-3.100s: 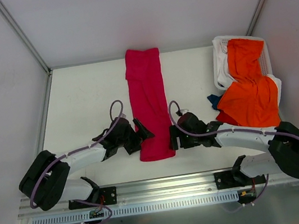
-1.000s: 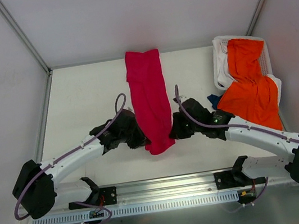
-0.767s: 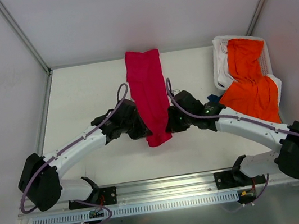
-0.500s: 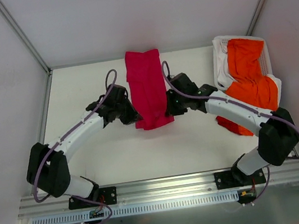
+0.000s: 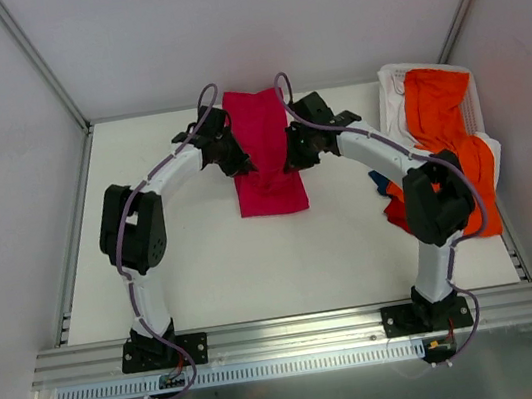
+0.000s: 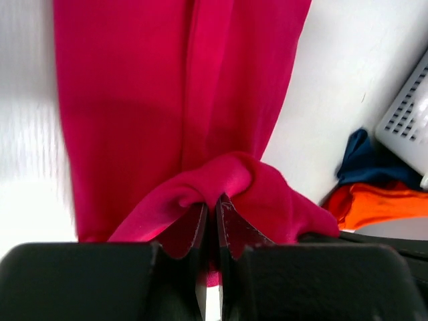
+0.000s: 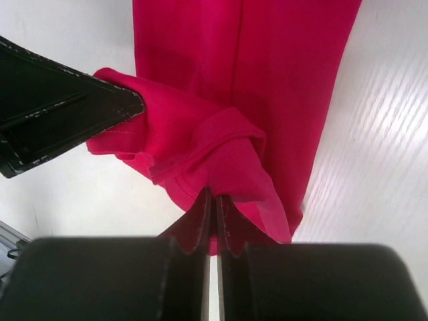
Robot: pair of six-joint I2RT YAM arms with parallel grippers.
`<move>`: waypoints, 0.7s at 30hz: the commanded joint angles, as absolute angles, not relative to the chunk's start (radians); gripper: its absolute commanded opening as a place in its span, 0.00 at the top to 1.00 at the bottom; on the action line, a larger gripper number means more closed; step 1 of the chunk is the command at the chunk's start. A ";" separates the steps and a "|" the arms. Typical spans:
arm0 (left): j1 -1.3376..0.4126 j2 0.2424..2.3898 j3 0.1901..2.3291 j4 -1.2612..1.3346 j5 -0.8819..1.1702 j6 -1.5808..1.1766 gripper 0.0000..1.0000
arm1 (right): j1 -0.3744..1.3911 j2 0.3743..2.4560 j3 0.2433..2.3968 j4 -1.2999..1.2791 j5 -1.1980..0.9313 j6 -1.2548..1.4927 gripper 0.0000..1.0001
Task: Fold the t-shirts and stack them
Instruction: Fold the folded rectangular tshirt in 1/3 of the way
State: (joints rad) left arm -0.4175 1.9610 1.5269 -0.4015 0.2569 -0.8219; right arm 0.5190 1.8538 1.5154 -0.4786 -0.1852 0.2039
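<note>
The crimson t-shirt (image 5: 269,184) is a narrow strip lying between the two claws. Its long axis runs straight from the far edge of the table (image 5: 185,263) back toward the arm bases. Past the claws it lies flat toward the far wall. On the near side of them it ends in a straight, squared-off edge.

The left claw (image 5: 243,163) sits at the strip's left edge and the right claw (image 5: 292,158) at its right edge, level with each other. In the left wrist view, the left claw (image 6: 215,204) is pressed together, pinching a raised bunch of the crimson t-shirt (image 6: 134,100) above the flat layer beneath. In the right wrist view, the right claw (image 7: 215,198) is likewise pressed together on a puckered fold of the crimson t-shirt (image 7: 281,67). The left claw's dark finger grips the same bunch just to its left.

Well off to the right of the right claw, the orange t-shirt (image 5: 434,107) drapes over a white basket (image 5: 390,89). A blue cloth (image 5: 380,179) lies beside it.
</note>
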 commanded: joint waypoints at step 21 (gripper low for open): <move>-0.236 2.390 2.021 -0.396 0.397 -0.714 0.08 | 0.373 2.243 1.956 -0.476 -0.250 0.276 0.01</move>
